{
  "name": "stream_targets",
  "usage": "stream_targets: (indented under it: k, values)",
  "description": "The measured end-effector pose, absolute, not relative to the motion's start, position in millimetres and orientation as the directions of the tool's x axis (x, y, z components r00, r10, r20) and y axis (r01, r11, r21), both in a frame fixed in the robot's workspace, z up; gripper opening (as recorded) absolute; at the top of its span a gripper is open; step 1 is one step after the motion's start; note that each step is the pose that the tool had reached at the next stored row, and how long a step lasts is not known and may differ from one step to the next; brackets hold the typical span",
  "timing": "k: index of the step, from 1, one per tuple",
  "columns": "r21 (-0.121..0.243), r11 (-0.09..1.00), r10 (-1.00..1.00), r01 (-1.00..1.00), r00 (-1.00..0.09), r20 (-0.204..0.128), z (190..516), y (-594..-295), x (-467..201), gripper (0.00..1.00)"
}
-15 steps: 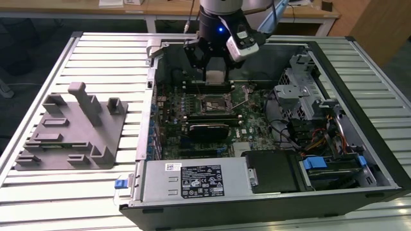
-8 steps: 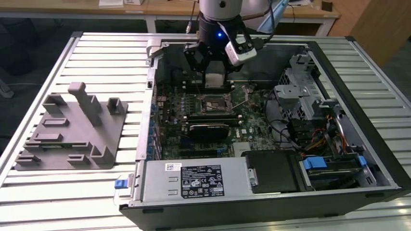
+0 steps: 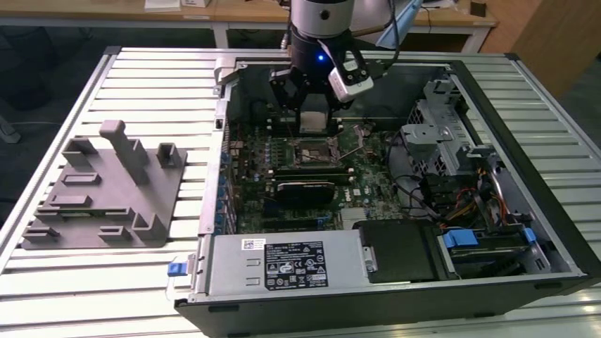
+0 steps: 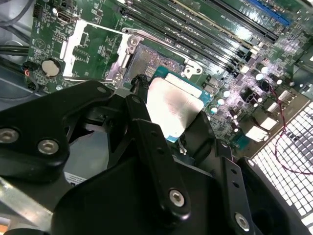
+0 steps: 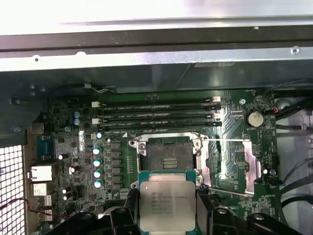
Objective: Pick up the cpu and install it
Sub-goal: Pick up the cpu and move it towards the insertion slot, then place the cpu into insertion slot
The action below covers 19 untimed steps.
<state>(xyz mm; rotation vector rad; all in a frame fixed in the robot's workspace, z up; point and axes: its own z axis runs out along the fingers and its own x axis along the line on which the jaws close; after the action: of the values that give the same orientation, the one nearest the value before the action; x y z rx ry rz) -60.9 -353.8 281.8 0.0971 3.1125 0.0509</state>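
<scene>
fingers (image 4: 142,127): closed on opposite edges of the cpu, gripping it flat with the silver top up
cpu (image 5: 167,200): held just above the board (image 5: 63,147), beside the socket, not yet seated
socket (image 5: 168,156): open, with its frame (image 5: 230,161) swung aside, so the contacts lie bare
hold: level, probably so the chip can meet the socket squarely
fixture (image 3: 103,190): on the bench (image 3: 141,77), well apart

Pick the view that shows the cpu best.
The first wrist view: the cpu faces the camera, its silver top in full. The second wrist view shows it slanted, partly behind the gripper; the exterior view, a small pale square.
</scene>
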Motion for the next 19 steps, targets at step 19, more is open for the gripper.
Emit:
stream_targets:
  k: [19]
  values:
    - [0.034, 0.993, 0.118, 0.117, -0.993, -0.026, 281.0, -353.8, -60.9, 0.55]
